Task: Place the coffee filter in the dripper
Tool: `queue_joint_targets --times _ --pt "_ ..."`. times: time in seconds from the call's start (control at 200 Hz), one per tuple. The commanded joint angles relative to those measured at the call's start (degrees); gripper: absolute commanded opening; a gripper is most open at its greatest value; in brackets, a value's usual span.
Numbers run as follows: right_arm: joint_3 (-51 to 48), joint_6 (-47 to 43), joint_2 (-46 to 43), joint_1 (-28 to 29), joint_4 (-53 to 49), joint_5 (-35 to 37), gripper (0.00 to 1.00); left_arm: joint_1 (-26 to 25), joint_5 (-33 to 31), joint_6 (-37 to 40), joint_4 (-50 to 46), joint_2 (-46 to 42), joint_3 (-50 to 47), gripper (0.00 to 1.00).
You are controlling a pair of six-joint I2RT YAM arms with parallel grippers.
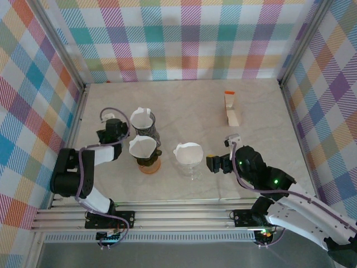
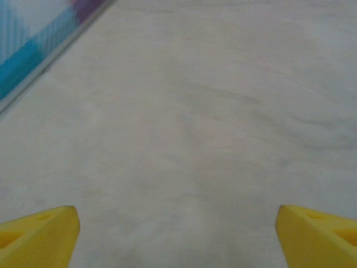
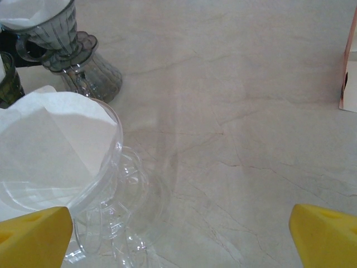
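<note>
Three drippers stand mid-table, each with a white coffee filter in it. The clear dripper (image 1: 188, 163) holds a filter (image 1: 188, 151), the orange-based dripper (image 1: 148, 163) holds another (image 1: 142, 146), and the grey dripper (image 1: 145, 129) a third (image 1: 141, 118). My left gripper (image 1: 113, 128) sits just left of the grey dripper. In its wrist view it (image 2: 178, 237) is open over bare tabletop. My right gripper (image 1: 216, 163) hovers just right of the clear dripper. It (image 3: 181, 240) is open, with the clear dripper (image 3: 106, 195) and its filter (image 3: 53, 145) beside its left fingertip (image 3: 36, 237).
A small cardboard filter box (image 1: 231, 109) stands at the back right and shows at the edge of the right wrist view (image 3: 350, 72). Plaid walls enclose the table, with a metal post (image 1: 67, 61) along the left side. The grey dripper (image 3: 56, 33) stands beyond the clear one.
</note>
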Motion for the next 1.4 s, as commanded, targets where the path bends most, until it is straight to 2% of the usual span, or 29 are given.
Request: queue_joint_targets --times 0.0,0.045,0.25,0.265,0.29,0.5,0.615,0.675,0.71,0.725,0.78,0.82,0.86,0.96,1.19,1.235,1.395 --pt "-0.4 -0.6 0.0 -0.2 1.4 0.2 0.99 -0.7 -0.6 2.5 6.6 -3.2 -6.1 0.90" --pt "-0.3 -1.0 0.2 -0.2 1.4 0.2 0.99 0.9 1.9 1.2 9.2 -4.4 -8.1 0.91" --pt "-1.7 -1.3 0.4 -0.2 3.9 0.3 0.99 0.8 2.5 1.8 7.8 -3.5 -6.8 0.94" --pt "-1.7 -1.4 0.5 -0.2 3.9 0.3 0.99 0.7 2.3 1.9 8.1 -3.6 -7.0 0.94" --pt "-1.6 -1.6 0.6 -0.3 4.0 0.4 0.99 0.6 2.1 2.1 8.9 -3.7 -7.4 1.00" --pt "-1.9 -1.8 -1.0 -0.2 3.4 1.4 0.99 -2.0 -1.1 4.0 11.1 -3.5 -8.3 1.00" --pt "-2.5 -2.2 -1.3 -0.2 5.0 1.3 0.99 -0.7 2.9 4.0 10.7 -3.4 -8.1 1.00" --pt "-2.4 -2.3 -0.9 -0.2 4.9 1.7 0.99 -0.5 5.8 4.6 15.8 -3.2 -11.2 1.00" --pt "-2.3 -2.4 -0.8 -0.2 4.6 1.8 0.99 -0.6 5.7 5.7 29.3 0.0 -15.3 1.00" --pt "-2.2 -2.4 -0.7 -0.2 4.6 1.8 0.99 -0.7 5.6 6.1 31.3 0.4 -16.3 1.00" --pt "-2.4 -2.3 -0.7 -0.2 4.5 2.0 0.99 -0.7 5.4 4.6 19.1 -2.5 -13.0 1.00" --pt "-2.6 -2.3 -0.6 -0.2 4.5 2.3 0.99 -0.3 5.6 4.9 22.6 -0.8 -13.2 1.00" --pt "-2.5 -2.1 -0.3 -0.3 4.6 3.0 0.99 0.8 7.1 3.8 18.9 -1.9 -12.5 1.00" --pt "-2.3 0.4 0.1 -0.2 4.4 6.8 0.99 0.8 7.1 3.9 20.2 -1.5 -12.8 1.00" --pt "-0.8 3.2 3.5 -0.7 3.6 20.5 0.99 0.8 7.1 3.9 20.2 -1.6 -12.8 1.00" --pt "-0.3 5.1 4.9 -1.2 2.0 25.2 0.99 0.9 7.2 3.9 20.2 -1.7 -12.8 1.00" --pt "-0.7 3.4 11.0 -9.3 5.2 25.3 0.99 0.9 7.1 3.9 20.2 -1.7 -12.7 1.00"
